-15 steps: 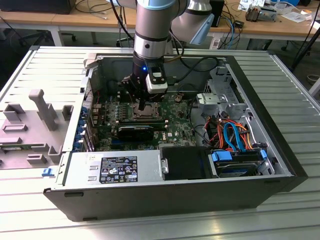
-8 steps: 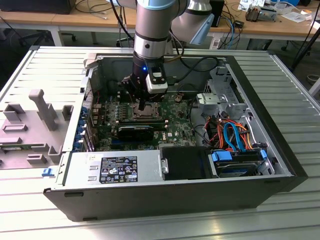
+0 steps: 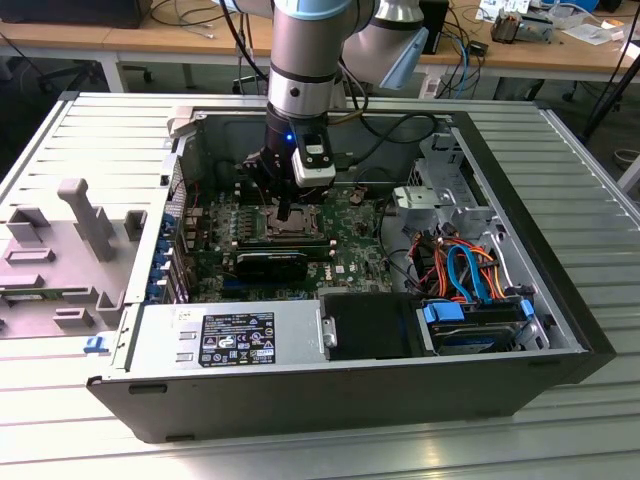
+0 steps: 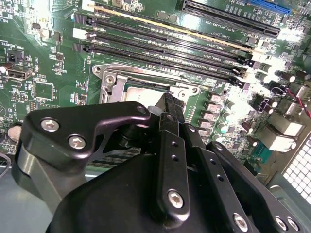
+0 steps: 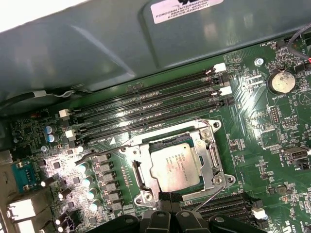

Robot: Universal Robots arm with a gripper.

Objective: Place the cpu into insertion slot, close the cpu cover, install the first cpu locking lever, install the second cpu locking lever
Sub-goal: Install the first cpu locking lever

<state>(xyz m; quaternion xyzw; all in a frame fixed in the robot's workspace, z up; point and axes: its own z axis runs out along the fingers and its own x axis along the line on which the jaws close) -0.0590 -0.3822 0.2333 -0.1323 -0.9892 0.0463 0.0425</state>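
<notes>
Already the cpu (image 5: pixel 176 165) lies in the slot (image 5: pixel 140 175), its grey top showing flat through the cut-out of the cover (image 5: pixel 208 154). The cover looks to be folded down on the slot, framing the chip on all sides, so I judge the first two steps done.

Neither lever seems latched. One lever (image 5: pixel 104 149) is a thin wire running out from the slot's corner on the side of one bank of memory slots (image 5: pixel 146 109), and it appears to stand clear of the cover. The other lever (image 5: pixel 210 198) slants away from the opposite corner of the slot, just beside the fingertips. Both lever steps look left to do, though whether either wire is hooked I cannot tell for sure.

The gripper (image 5: pixel 168 198) hangs low over the slot's edge, on the side of the other bank of memory slots. Its jaws are drawn together with nothing visible between them. In the exterior view the gripper (image 3: pixel 285 212) points straight down at the slot, mid-board (image 3: pixel 350 255).
</notes>
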